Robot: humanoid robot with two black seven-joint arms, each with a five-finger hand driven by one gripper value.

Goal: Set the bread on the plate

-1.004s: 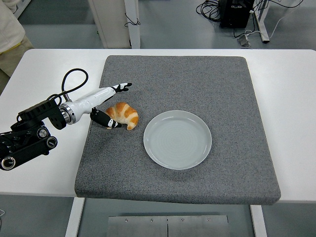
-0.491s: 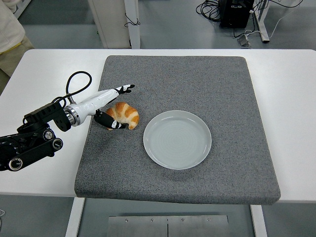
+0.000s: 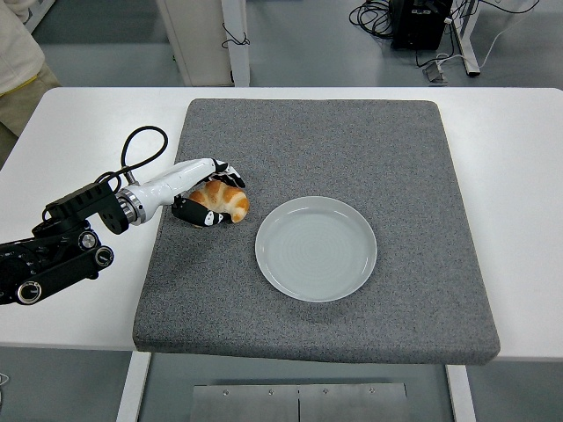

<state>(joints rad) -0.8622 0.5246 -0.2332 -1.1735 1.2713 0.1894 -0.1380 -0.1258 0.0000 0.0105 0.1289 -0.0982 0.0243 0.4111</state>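
A golden croissant (image 3: 225, 201) lies on the grey mat (image 3: 352, 132), just left of the pale round plate (image 3: 316, 248). My left hand (image 3: 214, 193) comes in from the left and its fingers are curled over the top of the croissant, with the thumb against its near side. The bread rests on the mat close to the plate's rim. The right arm does not show.
The mat covers the middle of the white table (image 3: 79, 132). A black cable (image 3: 139, 149) loops above my left forearm. A person's sleeve (image 3: 18, 53) shows at the top left corner.
My left hand's fingers, stretched out above the croissant before, have curled down onto it. The croissant has shifted very slightly to the right.
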